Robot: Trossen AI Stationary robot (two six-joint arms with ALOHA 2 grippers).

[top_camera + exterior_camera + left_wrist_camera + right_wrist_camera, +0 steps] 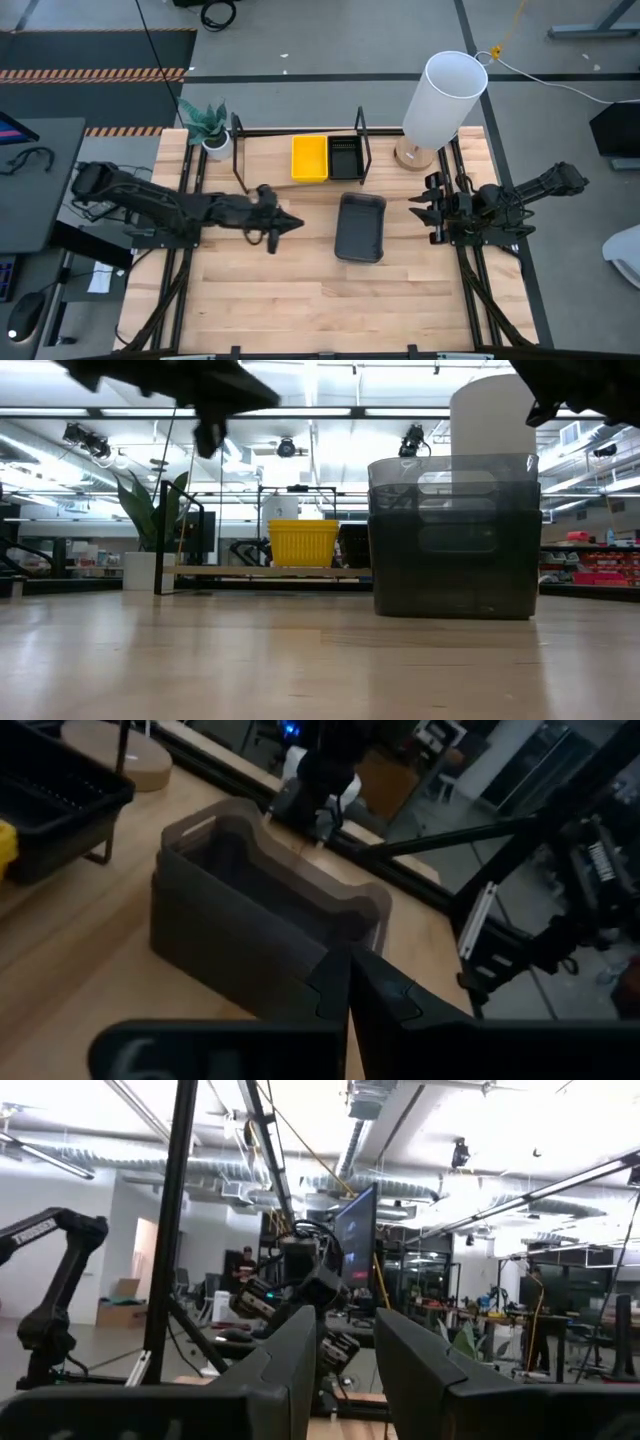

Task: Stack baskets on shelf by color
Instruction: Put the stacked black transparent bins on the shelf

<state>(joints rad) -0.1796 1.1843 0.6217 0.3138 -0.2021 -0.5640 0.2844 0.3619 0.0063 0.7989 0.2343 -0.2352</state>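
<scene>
**Grey baskets stacked mid-bench, both arms clear of them**

High view: the dark grey baskets [360,227] sit nested as one stack in the middle of the wooden bench [300,300], just in front of the shelf [270,165]. On the shelf, between the black wire frames, a yellow basket [309,158] lies beside a black perforated basket [346,157], the two touching side by side. The left gripper [290,222] is near the grey stack on its left side, apart from it and holding nothing. The right gripper [420,205] waits near the right edge of the bench, beside the white cylinder lamp [441,100]. A potted plant [208,125] stands at the shelf's left end.

Low view: the grey stack [455,538] stands flat on the bench, the rims of the nested trays showing one above another. Behind it the yellow basket [304,543] rests on the shelf board. Both arms show only as dark shapes along the top of the picture.

Left wrist view: the left fingers [385,1005] are pressed together with no gap and nothing between them; the grey stack [260,910] lies just beyond their tips, not touched.

Right wrist view: the right fingers [420,1370] stand partly spread with empty space between them, pointing across the room.
</scene>
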